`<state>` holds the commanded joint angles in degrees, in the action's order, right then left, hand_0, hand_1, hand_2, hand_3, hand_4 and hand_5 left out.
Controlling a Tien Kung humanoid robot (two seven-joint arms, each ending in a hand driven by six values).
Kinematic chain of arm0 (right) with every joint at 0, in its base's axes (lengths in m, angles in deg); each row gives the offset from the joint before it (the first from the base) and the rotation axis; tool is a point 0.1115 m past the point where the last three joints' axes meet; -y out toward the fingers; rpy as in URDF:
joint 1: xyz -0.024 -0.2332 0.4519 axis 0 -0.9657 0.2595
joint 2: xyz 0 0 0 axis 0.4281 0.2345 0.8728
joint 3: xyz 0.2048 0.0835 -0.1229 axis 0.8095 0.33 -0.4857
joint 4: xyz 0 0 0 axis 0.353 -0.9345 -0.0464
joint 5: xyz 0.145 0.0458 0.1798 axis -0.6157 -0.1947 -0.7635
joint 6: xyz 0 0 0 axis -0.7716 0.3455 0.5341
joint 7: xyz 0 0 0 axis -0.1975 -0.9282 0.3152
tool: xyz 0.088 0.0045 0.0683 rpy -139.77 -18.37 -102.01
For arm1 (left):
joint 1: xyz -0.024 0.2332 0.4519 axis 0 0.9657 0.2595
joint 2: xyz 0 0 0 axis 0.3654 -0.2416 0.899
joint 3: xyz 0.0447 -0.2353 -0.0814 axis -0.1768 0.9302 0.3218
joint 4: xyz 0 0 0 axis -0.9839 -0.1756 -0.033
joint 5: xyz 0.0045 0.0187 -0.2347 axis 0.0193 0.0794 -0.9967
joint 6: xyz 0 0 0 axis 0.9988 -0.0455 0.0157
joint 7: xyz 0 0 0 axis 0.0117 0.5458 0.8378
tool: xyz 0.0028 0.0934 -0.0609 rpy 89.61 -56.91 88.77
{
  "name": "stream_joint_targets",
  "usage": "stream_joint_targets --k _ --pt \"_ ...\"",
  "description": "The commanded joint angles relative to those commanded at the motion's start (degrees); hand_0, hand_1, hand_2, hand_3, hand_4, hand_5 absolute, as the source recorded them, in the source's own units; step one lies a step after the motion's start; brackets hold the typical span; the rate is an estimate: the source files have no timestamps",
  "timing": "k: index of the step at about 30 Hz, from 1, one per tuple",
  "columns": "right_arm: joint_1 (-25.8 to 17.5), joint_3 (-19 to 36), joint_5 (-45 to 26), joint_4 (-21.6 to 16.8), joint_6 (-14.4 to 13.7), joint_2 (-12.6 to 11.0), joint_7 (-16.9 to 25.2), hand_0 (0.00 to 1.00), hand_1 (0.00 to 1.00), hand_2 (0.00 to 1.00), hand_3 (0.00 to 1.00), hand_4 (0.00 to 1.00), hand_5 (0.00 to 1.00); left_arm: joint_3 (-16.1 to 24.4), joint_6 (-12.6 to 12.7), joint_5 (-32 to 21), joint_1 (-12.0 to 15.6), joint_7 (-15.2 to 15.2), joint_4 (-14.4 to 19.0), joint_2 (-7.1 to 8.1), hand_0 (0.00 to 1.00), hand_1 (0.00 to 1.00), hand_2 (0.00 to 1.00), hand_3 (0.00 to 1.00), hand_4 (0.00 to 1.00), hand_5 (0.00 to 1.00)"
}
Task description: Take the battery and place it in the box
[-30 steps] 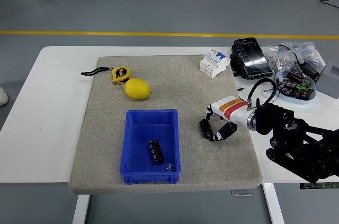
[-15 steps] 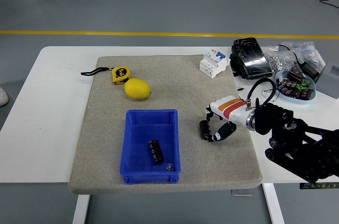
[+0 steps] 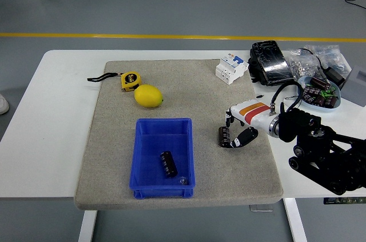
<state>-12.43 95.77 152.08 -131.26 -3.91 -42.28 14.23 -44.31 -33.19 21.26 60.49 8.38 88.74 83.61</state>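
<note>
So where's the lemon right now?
In the head view the lemon sits on the left part of the grey mat, just beside the yellow tape measure and behind the blue box.

A white-shelled right hand [image 3: 237,133] with black finger segments is seen at the 4 o'clock side of the view. Its back is marked by a red band and an orange band running side by side. A silver metal ring is set at the wrist, where a small screw-like post stands up. A black cable [image 3: 281,94] is looped above the wrist. The black right arm [image 3: 326,156] is built of chunky jointed links with round pivot caps.
</note>
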Motion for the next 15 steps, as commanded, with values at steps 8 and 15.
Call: stream_joint_targets --k 8,15 --pt "0.0 0.5 0.2 -0.6 -0.1 0.0 -0.2 0.298 0.418 0.604 0.492 0.899 0.361 0.0 0.0 0.0 0.0 0.0 0.0 0.05 0.550 0.580 0.633 0.583 0.626 0.606" --pt "0.0 1.1 0.6 -1.3 -0.1 -0.3 -0.5 0.297 0.417 0.602 0.491 0.897 0.360 0.2 -0.1 0.4 0.1 0.1 0.0 0.15 0.549 0.579 0.633 0.583 0.626 0.606"
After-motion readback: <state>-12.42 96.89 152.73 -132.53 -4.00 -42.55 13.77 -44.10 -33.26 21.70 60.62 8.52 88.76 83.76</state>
